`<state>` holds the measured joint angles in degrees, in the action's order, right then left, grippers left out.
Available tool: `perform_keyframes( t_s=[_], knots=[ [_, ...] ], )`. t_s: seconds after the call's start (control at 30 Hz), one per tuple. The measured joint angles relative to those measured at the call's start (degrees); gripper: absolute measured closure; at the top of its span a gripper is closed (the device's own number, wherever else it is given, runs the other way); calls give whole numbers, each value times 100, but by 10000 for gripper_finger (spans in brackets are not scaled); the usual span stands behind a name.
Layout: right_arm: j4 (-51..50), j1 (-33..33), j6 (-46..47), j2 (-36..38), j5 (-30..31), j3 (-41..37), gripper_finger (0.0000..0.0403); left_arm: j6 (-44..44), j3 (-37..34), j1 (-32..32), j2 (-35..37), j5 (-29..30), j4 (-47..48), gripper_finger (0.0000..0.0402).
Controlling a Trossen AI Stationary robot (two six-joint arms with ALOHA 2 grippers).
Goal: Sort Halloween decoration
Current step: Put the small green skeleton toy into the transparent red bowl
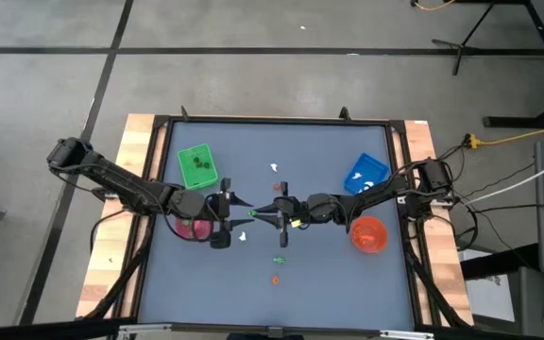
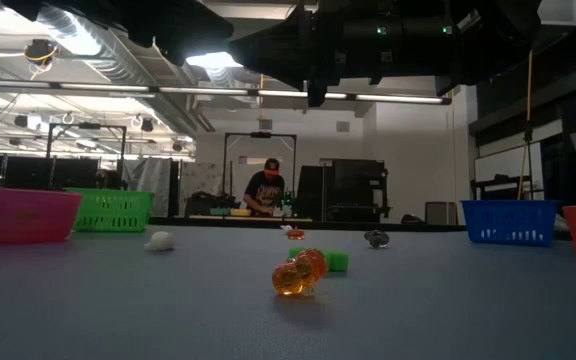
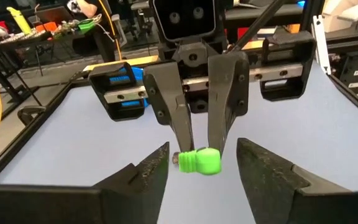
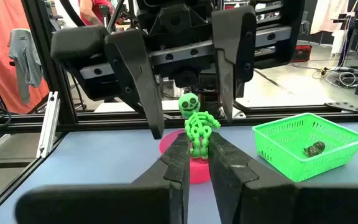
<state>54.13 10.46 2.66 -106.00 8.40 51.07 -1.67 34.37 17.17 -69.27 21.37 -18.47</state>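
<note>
At the middle of the high view the two arms meet above the table for a handover. The right gripper (image 4: 196,163) is clamped on a green skeleton figure (image 4: 197,129), and the left gripper (image 3: 204,165) stands spread around it. I judge the left fingers should close squarely on the skeleton before the right lets go, then carry it to the pink bowl at left.

No readable text, labels, brands or numbers anywhere in these views.
</note>
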Motion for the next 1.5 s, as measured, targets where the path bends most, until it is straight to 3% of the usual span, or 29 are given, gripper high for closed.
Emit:
perform_keyframes(
  t_s=[1.1,1.5],
  knots=[
    [0,2,1,0,-24,0,354,-7,0,-7,6,63,-1,368],
    [-1,1,2,0,-74,-2,354,-6,0,-7,6,66,-1,375]
  ],
)
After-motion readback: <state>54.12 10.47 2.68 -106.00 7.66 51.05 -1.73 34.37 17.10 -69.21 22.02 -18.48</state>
